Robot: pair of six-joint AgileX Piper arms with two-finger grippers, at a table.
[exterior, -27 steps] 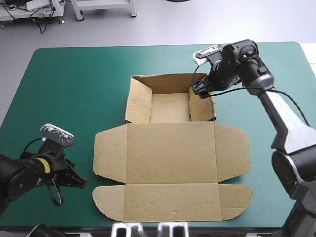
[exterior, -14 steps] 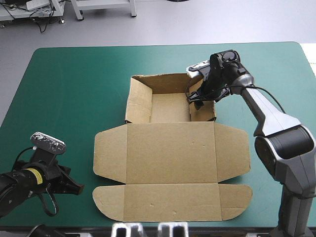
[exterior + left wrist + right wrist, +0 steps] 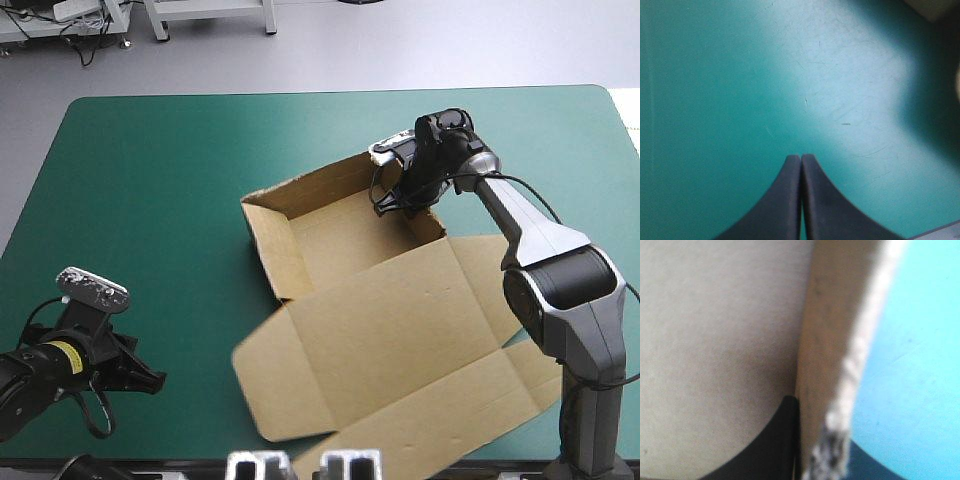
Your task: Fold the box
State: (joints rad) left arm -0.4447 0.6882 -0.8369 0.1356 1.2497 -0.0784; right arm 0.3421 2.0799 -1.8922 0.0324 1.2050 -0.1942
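The right gripper (image 3: 393, 203) is clamped on the box (image 3: 400, 320), pinching the raised right wall (image 3: 825, 340) near the tray's far right corner. In the right wrist view one black finger (image 3: 775, 445) lies flat against the inner face of that wall. The board's ragged edge runs up just beside it, and a dark shape that seems to be the other finger shows on the outer side. The box sits right of the table's middle, turned askew to the table's edges. Its open tray lies toward the far side with the left and far walls standing. The lid (image 3: 420, 400) lies flat toward the near right, its side flaps spread, and its near corner reaches the table's near edge. The right arm stretches from the near right across the lid's right flap to the tray. Well apart from the box, at the near left corner, the left gripper (image 3: 801, 159) has its fingers pressed together in one pointed arch. It is well above the bare teal-green cover (image 3: 150, 170) and holds nothing.
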